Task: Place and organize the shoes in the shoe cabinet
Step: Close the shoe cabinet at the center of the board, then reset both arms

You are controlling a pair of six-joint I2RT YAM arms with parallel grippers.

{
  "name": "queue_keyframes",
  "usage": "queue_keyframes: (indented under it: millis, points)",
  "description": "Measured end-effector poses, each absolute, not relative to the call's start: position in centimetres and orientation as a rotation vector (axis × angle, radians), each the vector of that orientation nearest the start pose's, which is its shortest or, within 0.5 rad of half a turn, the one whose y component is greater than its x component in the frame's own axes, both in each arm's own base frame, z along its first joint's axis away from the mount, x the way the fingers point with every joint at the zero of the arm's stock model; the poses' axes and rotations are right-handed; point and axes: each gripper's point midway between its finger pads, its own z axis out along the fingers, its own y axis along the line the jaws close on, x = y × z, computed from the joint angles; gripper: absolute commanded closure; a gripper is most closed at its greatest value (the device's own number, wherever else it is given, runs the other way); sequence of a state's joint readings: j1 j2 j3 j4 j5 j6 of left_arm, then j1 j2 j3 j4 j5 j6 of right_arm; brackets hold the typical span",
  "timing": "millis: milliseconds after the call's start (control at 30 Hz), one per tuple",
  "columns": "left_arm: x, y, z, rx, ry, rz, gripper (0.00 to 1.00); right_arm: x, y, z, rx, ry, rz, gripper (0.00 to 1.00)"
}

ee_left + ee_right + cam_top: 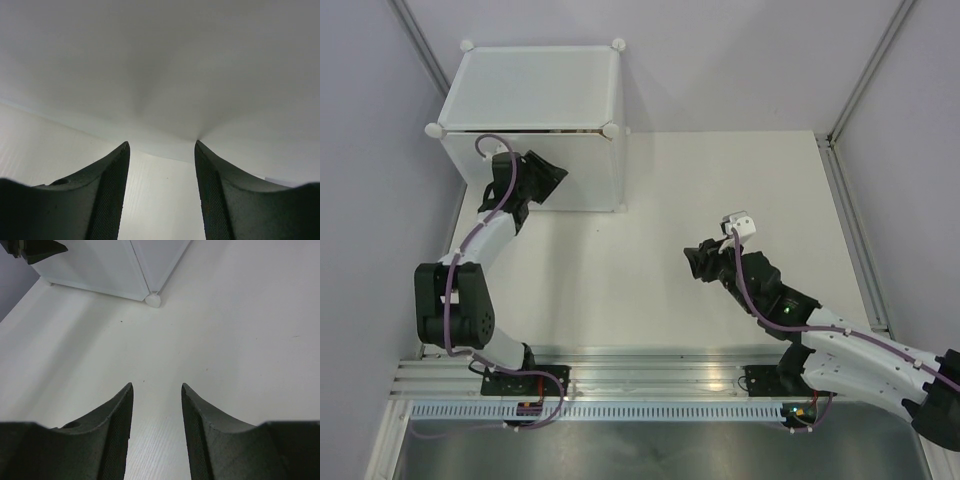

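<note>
The white shoe cabinet [535,100] stands at the table's far left with its white door panel [582,175] shut across the front. No shoes show in any view. My left gripper [552,180] is open and empty right against the door panel, which fills the left wrist view [160,75]. My right gripper [698,262] is open and empty over the bare table at mid right. The right wrist view shows the cabinet's lower front corner [153,300] far ahead.
The white table [720,200] is ringed by grey walls. A metal rail [620,375] runs along the near edge by the arm bases. A round corner connector [618,208] sits at the cabinet's front right foot.
</note>
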State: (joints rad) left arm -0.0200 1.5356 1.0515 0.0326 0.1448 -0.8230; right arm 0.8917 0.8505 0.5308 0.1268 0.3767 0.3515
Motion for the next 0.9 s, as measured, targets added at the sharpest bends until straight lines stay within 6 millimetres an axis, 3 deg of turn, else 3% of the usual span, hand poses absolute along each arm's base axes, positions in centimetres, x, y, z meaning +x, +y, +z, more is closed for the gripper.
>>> queue_keyframes:
  millis: [200,467,600,633,767,900]
  points:
    - [46.8,-6.9,18.7,-0.68,1.968,-0.683,0.37,24.8,22.0,20.4,-0.194,1.78,0.552,0.49]
    - [46.1,-7.2,18.1,-0.595,2.022,-0.671,0.26,25.2,22.1,19.3,-0.205,1.809,0.517,0.34]
    - [44.8,-7.6,18.7,-0.511,2.044,-0.678,0.07,25.3,22.1,18.7,-0.212,1.824,0.502,0.28]
    - [44.1,-7.8,19.1,-0.486,2.045,-0.683,0.05,25.4,22.0,18.6,-0.212,1.825,0.499,0.2]
    - [40.7,-8.1,22.5,-0.395,2.005,-0.685,0.01,25.8,21.7,18.3,-0.202,1.836,0.478,0.08]
    - [36.6,-8.0,29.0,-0.271,1.866,-0.66,0.01,27.8,21.0,18.3,-0.156,1.891,0.418,0.05]
